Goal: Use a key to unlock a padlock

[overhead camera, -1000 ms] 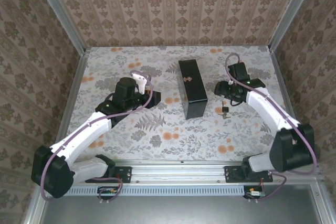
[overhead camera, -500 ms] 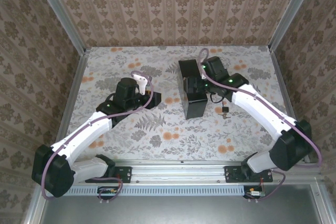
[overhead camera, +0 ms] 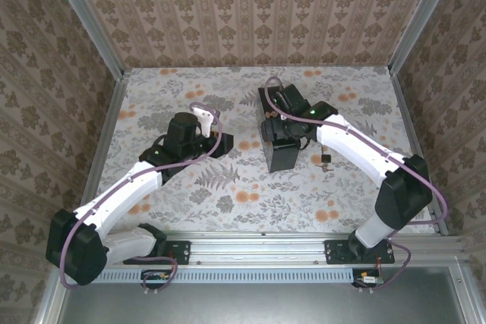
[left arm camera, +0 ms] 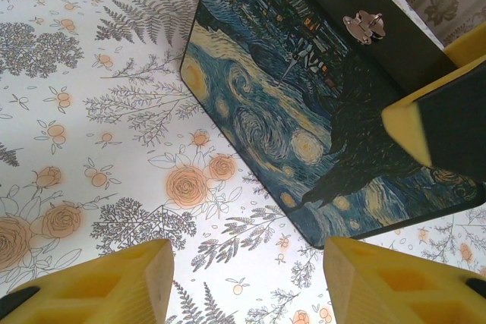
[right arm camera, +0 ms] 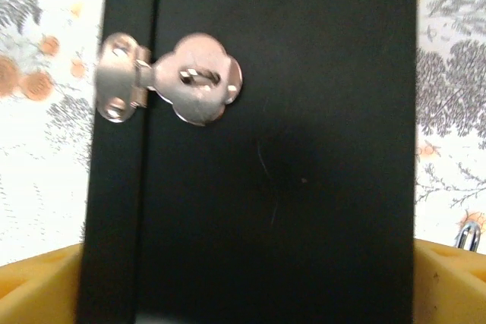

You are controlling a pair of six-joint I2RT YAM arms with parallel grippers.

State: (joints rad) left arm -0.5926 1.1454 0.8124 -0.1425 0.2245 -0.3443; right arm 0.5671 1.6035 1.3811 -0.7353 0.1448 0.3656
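Note:
A small dark padlock (overhead camera: 325, 160) lies on the floral table just right of a black box (overhead camera: 282, 158). I can make out a small key just below the padlock. My right gripper (overhead camera: 277, 128) hovers over the box's middle. In the right wrist view it (right arm camera: 247, 297) is open wide, with one yellow finger (right arm camera: 38, 286) on each side of the box's black face (right arm camera: 288, 187). I cannot tell if the pads touch the box. A silver hasp (right arm camera: 178, 77) sits on that face. My left gripper (left arm camera: 247, 278) is open over bare table, left of the box's painted side (left arm camera: 304, 134).
Patterned walls close the table (overhead camera: 228, 195) on three sides. A metal rail (overhead camera: 258, 240) runs along the near edge. In the left wrist view the right arm's yellow fingertip (left arm camera: 425, 130) shows against the painted side. A silver bit (right arm camera: 471, 234) shows at the right wrist view's edge.
The right arm has swung left, from beside the padlock to over the black box, and its jaws have opened wider. The left arm has not moved.

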